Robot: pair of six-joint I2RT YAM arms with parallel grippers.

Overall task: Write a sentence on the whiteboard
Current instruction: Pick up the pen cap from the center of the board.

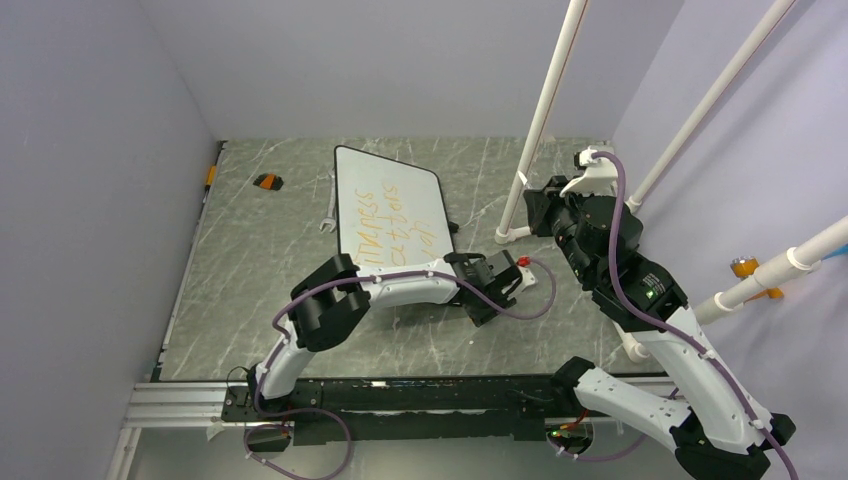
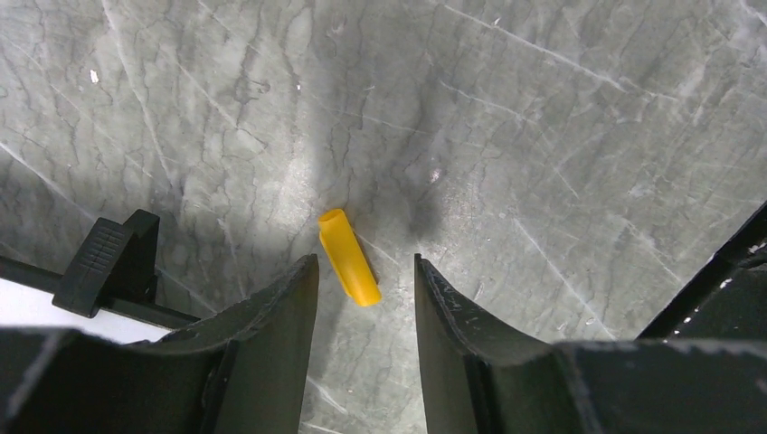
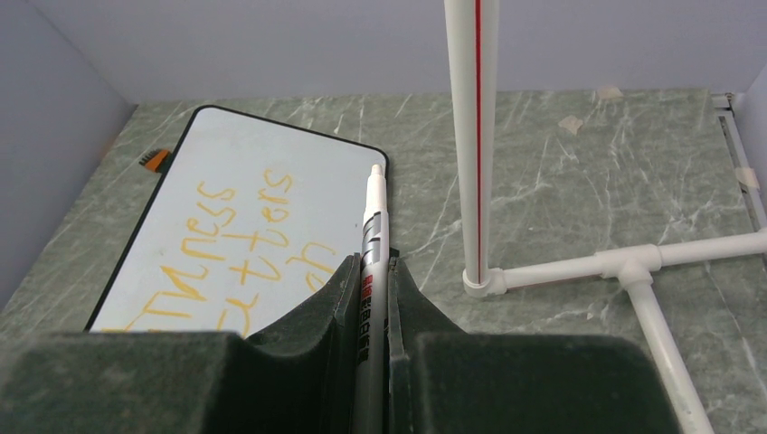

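A grey-green, veined, polished desk (image 1: 240, 250) is enclosed by lilac walls. The whiteboard (image 1: 400, 195) lies flat on it: thin, stiff, glossy, black-framed with rounded corners. It is judged light and apt to slide, so it is best steadied at the frame, since the orange sentence (image 1: 385, 230) would probably smear. Just right of the whiteboard's near corner, the left tool (image 2: 364, 264) is spread open astride a small yellow plastic cap (image 2: 344, 249), which is not touched. Further right of the whiteboard, the right tool (image 3: 374, 264) is clamped on a slim, hard marker (image 3: 374, 208).

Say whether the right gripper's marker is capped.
Uncapped: the marker in the right gripper shows a bare tip, and a yellow cap lies loose on the table below the open left gripper.
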